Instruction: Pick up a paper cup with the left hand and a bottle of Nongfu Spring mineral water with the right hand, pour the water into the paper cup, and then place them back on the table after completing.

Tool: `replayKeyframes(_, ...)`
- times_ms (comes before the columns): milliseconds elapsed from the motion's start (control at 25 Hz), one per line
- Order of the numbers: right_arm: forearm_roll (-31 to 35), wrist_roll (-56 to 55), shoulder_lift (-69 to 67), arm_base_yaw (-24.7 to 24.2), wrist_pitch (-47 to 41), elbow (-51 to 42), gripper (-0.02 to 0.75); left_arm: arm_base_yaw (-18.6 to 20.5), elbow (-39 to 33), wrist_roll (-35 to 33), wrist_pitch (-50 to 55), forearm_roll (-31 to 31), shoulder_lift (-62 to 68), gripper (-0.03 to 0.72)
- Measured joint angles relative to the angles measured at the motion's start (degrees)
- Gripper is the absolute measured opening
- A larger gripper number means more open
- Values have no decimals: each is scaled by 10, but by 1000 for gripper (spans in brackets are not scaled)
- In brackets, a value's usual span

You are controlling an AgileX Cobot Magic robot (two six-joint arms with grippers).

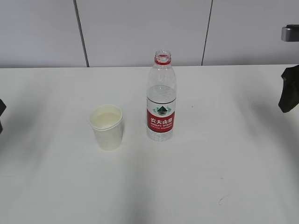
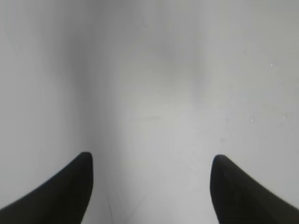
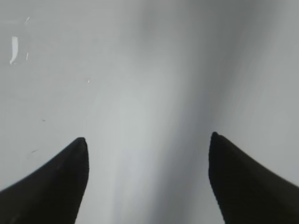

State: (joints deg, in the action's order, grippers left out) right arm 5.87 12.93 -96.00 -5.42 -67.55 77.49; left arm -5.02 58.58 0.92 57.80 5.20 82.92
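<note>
A small white paper cup (image 1: 107, 127) stands upright on the white table (image 1: 210, 177), left of centre; liquid seems to show inside it. Beside it on the right stands the uncapped Nongfu Spring bottle (image 1: 161, 97) with a red label, water (image 1: 161, 95) reaching roughly its upper half. Both stand free, touched by nothing. My right gripper (image 1: 289, 93) shows only as a dark piece at the right edge, far from the bottle. In its wrist view the right gripper (image 3: 148, 139) is open over bare table. The left gripper (image 2: 152, 156) is open too, with only tabletop between its fingers.
A grey panelled wall (image 1: 140, 28) rises behind the table's far edge. A faint scuff mark (image 1: 224, 199) lies on the tabletop at the front right. A dark sliver of the left arm (image 1: 2, 112) shows at the left edge.
</note>
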Motion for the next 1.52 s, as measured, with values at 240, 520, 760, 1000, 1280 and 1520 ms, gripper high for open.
replayKeyframes(240, 18, 2, 55, 0, -12, -47, 589, 0, -43, 0, 12, -13, -29, 482)
replayKeyframes(520, 19, 14, 135, 0, -4, -149, 589, 0, -139, 0, 5, -19, -105, 482)
replayKeyframes(760, 23, 14, 193, 0, 14, -228, 589, 0, -201, 0, -2, -32, -180, 481)
replayKeyframes(1000, 32, 15, 236, 0, 24, -306, 588, 0, -228, 0, -4, -45, -246, 481)
replayKeyframes(1280, 40, 15, 306, 0, 36, -381, 588, 0, -252, 0, -3, -52, -320, 480)
replayKeyframes(1520, 43, 15, 405, 0, 42, -434, 588, 0, -271, 0, 10, -60, -388, 480)
